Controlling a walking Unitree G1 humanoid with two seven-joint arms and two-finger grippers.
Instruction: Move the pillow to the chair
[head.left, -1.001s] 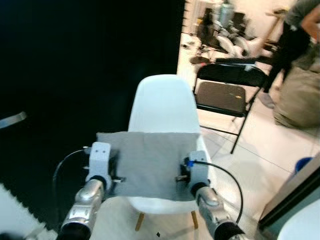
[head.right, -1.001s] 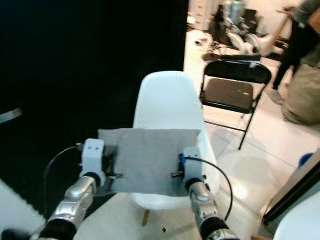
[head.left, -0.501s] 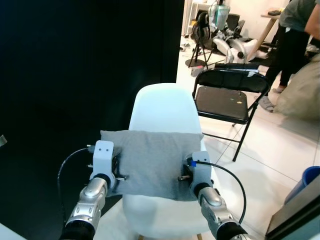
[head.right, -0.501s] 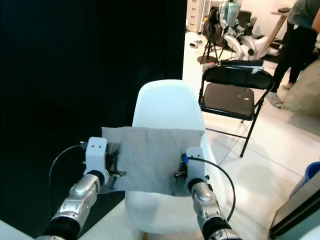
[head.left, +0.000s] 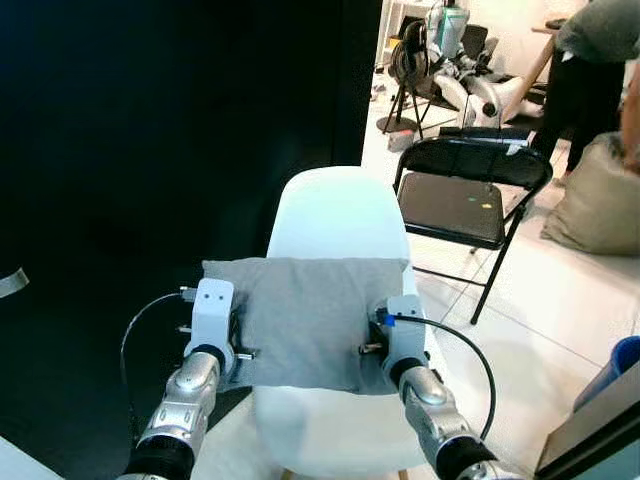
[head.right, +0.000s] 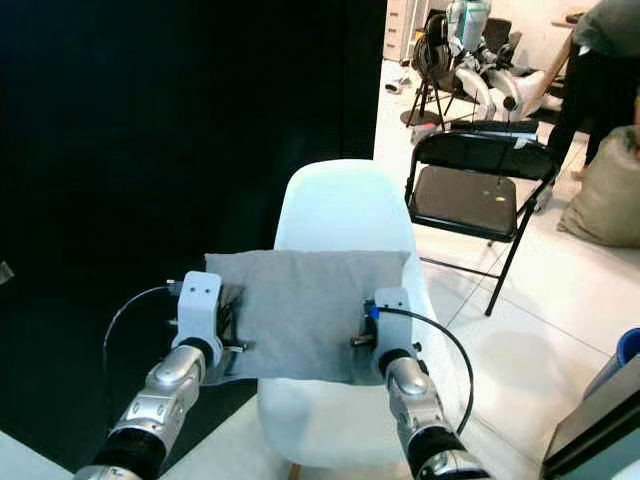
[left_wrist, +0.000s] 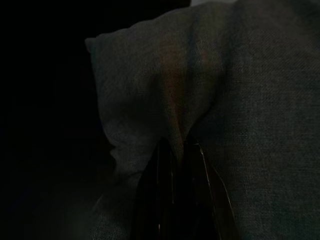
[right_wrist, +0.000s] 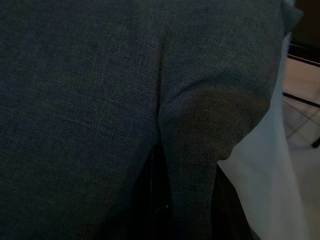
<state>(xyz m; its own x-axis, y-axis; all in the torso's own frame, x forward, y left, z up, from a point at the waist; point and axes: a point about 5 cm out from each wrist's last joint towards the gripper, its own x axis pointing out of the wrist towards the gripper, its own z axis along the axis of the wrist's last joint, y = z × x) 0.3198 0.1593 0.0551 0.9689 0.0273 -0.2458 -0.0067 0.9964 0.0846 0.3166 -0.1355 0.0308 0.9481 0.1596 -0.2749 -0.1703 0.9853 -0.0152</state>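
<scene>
Both claws (head.left: 300, 345) pinching pillow (head.left: 305, 310).

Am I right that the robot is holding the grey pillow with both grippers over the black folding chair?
Not quite. Both grippers do hold the grey pillow, the left gripper on one side and the right gripper on the other, but it hangs over the white chair. The black folding chair stands further back to the right. The left eye view shows this.
</scene>
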